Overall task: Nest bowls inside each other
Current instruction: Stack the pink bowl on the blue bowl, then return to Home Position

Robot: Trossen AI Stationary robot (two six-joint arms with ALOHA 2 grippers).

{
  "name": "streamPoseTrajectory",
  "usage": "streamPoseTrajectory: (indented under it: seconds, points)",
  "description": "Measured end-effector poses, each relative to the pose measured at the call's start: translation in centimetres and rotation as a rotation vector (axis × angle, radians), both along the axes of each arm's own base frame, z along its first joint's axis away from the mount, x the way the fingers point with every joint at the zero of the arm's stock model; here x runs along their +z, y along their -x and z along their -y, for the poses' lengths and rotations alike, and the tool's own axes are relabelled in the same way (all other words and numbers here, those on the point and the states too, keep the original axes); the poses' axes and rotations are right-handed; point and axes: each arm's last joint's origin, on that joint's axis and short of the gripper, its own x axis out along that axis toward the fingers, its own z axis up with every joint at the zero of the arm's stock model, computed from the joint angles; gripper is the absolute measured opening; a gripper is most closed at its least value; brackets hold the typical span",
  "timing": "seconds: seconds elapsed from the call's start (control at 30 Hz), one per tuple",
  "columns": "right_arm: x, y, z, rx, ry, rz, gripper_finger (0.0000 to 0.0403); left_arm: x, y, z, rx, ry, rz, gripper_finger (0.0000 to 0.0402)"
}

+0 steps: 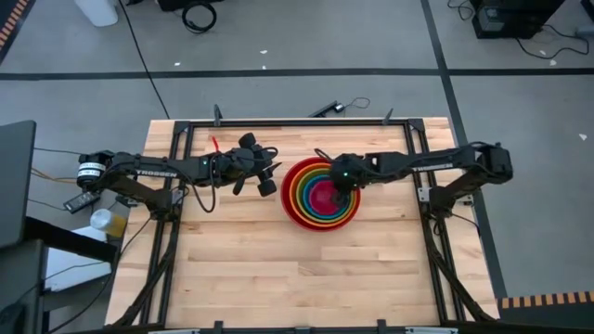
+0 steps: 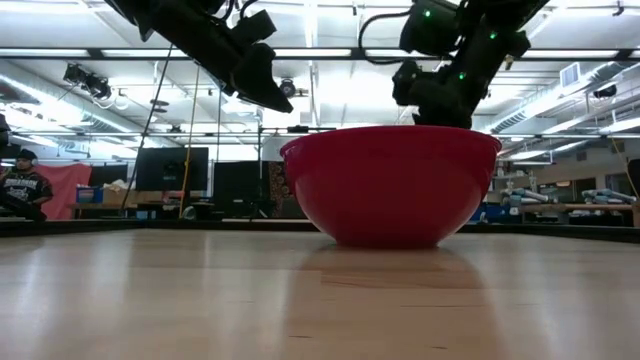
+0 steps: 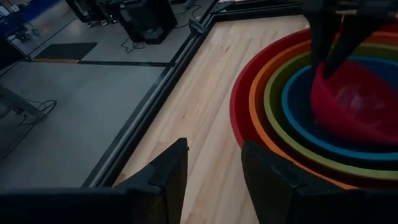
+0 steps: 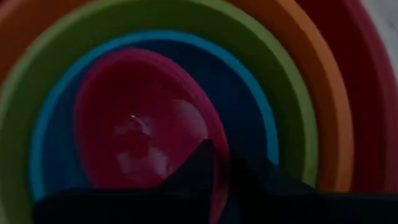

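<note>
Red, orange, lime green and blue bowls sit nested on the table, a little right of centre. The magenta bowl lies tilted and off-centre inside the blue one. My right gripper reaches down into the stack and is shut on the magenta bowl's rim. My left gripper hangs open in the air to the left of the stack and holds nothing. From table height only the red bowl shows of the stack. My right gripper pinches the magenta bowl's rim on its far right side, with one finger inside the bowl and one outside. The fingers slant down from the table's right. The bowl sits tilted, its held side raised and its opposite side down in the blue bowl.
Black frame rails border the table's far and side edges. Bare wood lies on the near half of the table. A person sits far off in the room at the left.
</note>
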Motion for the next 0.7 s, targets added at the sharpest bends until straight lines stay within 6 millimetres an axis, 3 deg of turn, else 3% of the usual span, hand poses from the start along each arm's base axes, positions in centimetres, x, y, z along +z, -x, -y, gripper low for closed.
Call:
streamPoseTrajectory:
  seconds: [0.17, 0.33, 0.53, 0.6, 0.7]
  points:
    - [-0.1, 0.0, 0.1, 0.0, 0.004, -0.007, 0.0125, 0.0, 0.0, 0.0, 0.002, 0.003, 0.002, 0.0153]
    - [2.4, 1.1, -0.1, -0.004, 0.029, 0.09, 0.0175, 0.0, 0.0, 0.0, 0.002, 0.004, 0.002, 0.0153]
    - [6.4, 3.9, -1.4, -0.05, 0.167, 0.225, 0.0186, 0.3, 0.5, 0.0, 0.065, 0.017, 0.025, 0.0153]
    - [6.8, 5.0, -2.1, -0.064, 0.218, 0.267, 0.0184, 0.7, 0.8, 0.6, 0.051, 0.024, 0.041, 0.0153]
    - [6.2, 6.6, -3.1, -0.069, 0.262, 0.329, 0.018, -0.2, 2.1, 1.9, 0.007, 0.041, 0.025, 0.0153]
